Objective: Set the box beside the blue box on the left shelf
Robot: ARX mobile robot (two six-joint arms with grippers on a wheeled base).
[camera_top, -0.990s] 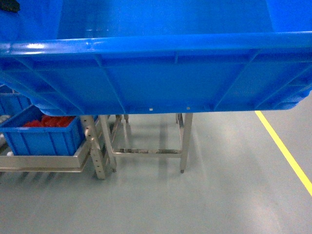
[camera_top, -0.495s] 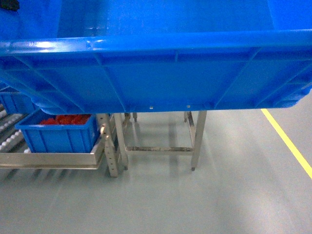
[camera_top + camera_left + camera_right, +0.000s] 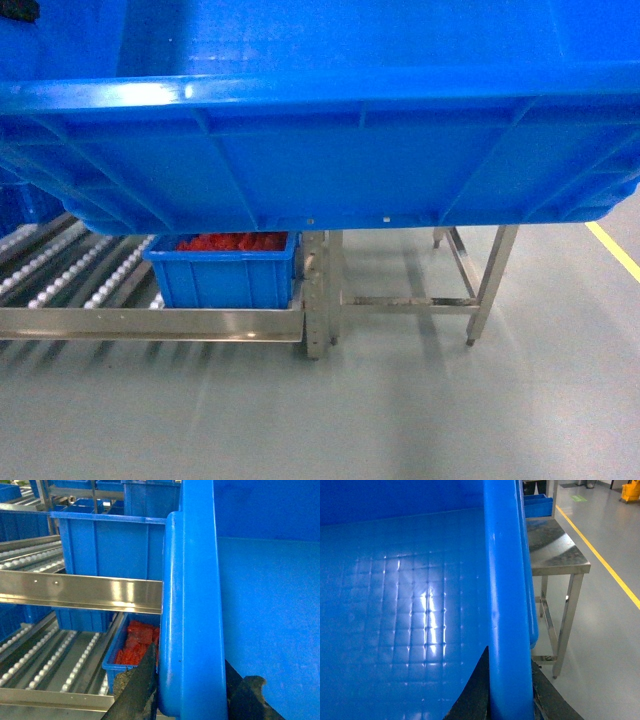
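The box (image 3: 320,150), a large bright blue ribbed crate, fills the upper half of the head view and hangs above the floor. My left gripper (image 3: 192,680) is shut on its left rim, one dark finger (image 3: 142,680) outside and one inside. My right gripper (image 3: 510,680) is shut on the right rim of the box (image 3: 507,605) in the same way. Below the crate lies the left shelf (image 3: 90,270) with its rows of white rollers. A small blue box (image 3: 225,270) holding red parts sits at the shelf's right end, also seen past the crate as the small blue box (image 3: 131,647).
A steel table (image 3: 480,290) stands right of the shelf, its top shown as the steel table (image 3: 555,550). A yellow floor line (image 3: 615,250) runs at the far right. An upper shelf rail (image 3: 80,592) crosses above the rollers, with bigger blue crates (image 3: 110,545) behind it.
In the head view the shelf, the small blue box and the steel table have slid to the right under the carried crate. Both grippers still hold the crate as before.
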